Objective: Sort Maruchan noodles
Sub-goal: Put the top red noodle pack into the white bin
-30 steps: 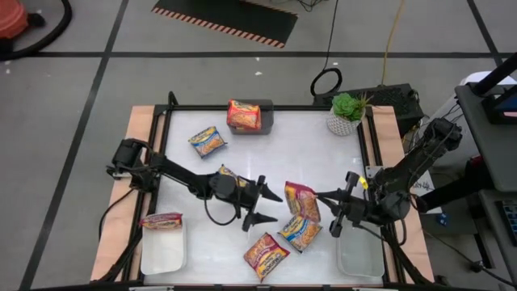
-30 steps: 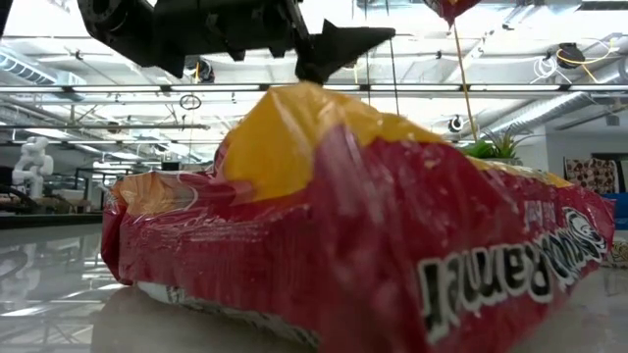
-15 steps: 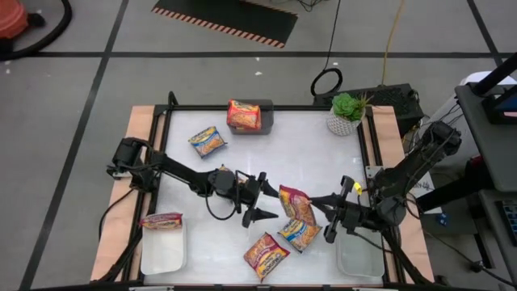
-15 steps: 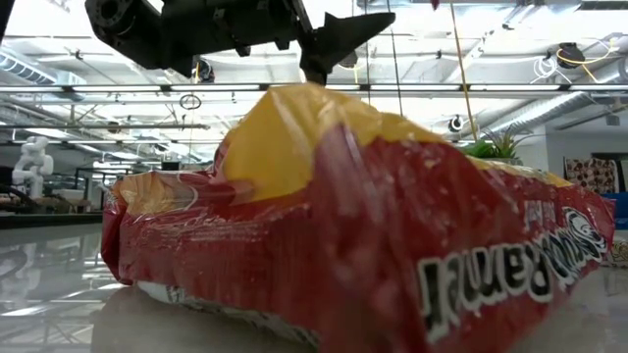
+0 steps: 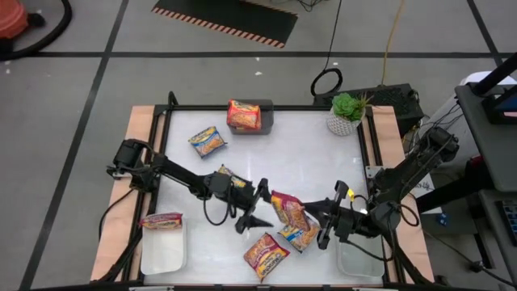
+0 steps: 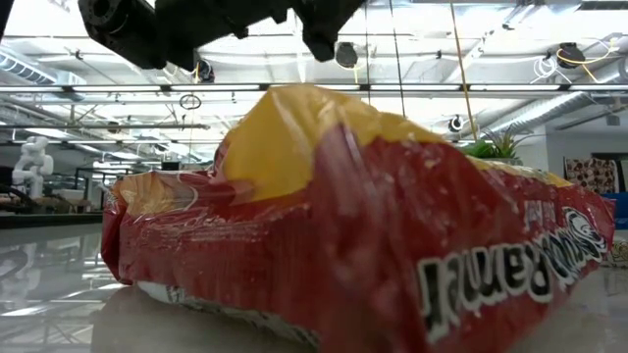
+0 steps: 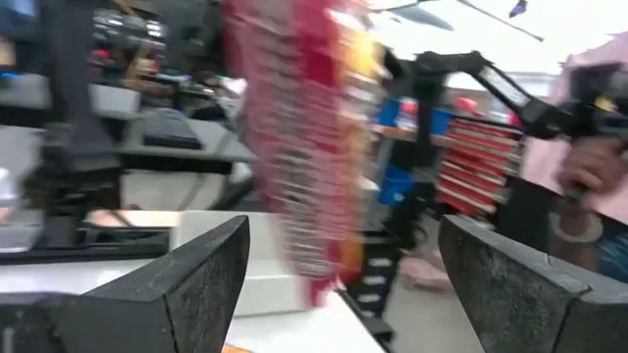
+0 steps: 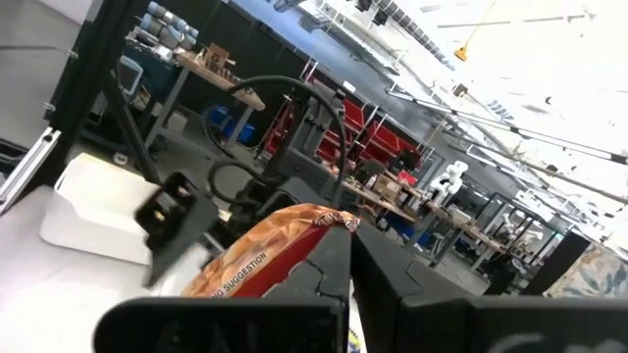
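Near the middle of the white tabletop (image 5: 315, 162), slightly toward five o'clock, the right claw (image 5: 317, 222) is clamped on one edge of a red plastic ramen packet picturing yellow noodles (image 5: 288, 212) and holds it raised above the surface. Facing it from nine o'clock, the left claw (image 5: 257, 208) has its two dark fingers spread wide, with the packet's free edge just in front of them; in the left wrist view the packet (image 7: 299, 137) hangs upright between the splayed fingers (image 7: 196, 279), touching neither.

Just below the held packet lies a blue-and-yellow noodle packet (image 5: 300, 235) flat on the surface, and at six o'clock an orange-red noodle packet (image 5: 266, 252) lies near the front edge. That one fills the low view as a crumpled red and yellow wrapper (image 6: 373, 226).

Toward eleven o'clock another blue-and-yellow packet (image 5: 208, 141) lies alone. At twelve o'clock an orange packet (image 5: 243, 115) rests on top of a small grey bin (image 5: 267, 118). At seven o'clock a red packet (image 5: 161, 220) lies across the far rim of a white rectangular tray (image 5: 162, 252); a second white tray (image 5: 359, 260) sits at five o'clock, under the right arm. A small potted green plant (image 5: 347, 112) stands at one o'clock.
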### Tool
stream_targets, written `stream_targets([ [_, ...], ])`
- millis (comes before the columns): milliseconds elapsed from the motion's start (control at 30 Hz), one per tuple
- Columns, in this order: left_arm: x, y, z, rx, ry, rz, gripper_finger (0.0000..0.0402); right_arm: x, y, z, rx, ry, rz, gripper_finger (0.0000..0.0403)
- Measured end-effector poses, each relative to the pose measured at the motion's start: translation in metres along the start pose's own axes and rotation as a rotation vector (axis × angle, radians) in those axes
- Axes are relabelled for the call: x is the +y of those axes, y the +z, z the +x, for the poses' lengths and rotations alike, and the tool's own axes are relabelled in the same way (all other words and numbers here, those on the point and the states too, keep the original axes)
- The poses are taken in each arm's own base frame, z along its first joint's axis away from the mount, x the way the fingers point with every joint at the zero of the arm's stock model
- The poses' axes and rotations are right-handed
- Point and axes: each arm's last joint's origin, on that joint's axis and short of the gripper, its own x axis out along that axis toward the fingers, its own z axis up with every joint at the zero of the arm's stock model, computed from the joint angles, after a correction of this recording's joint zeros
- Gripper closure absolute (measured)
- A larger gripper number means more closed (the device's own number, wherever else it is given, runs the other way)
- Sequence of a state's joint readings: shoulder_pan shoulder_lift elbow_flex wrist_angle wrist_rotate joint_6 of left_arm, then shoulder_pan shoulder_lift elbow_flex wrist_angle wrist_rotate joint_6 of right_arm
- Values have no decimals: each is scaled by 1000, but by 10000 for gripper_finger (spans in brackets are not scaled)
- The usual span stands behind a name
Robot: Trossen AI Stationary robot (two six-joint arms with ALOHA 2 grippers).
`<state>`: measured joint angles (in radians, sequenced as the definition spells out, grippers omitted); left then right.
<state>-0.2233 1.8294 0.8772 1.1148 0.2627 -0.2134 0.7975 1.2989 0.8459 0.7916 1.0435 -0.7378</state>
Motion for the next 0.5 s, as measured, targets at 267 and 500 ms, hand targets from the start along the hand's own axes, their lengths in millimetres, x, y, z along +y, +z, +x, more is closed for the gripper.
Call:
stream_targets([
  [267,-6,4,4,-24,-14,24,69,-1,0,2,-2,-13,7,403],
  [500,-2,-9,10,-35,51,16,69,-4,-3,8,7,-31,22,403],
])
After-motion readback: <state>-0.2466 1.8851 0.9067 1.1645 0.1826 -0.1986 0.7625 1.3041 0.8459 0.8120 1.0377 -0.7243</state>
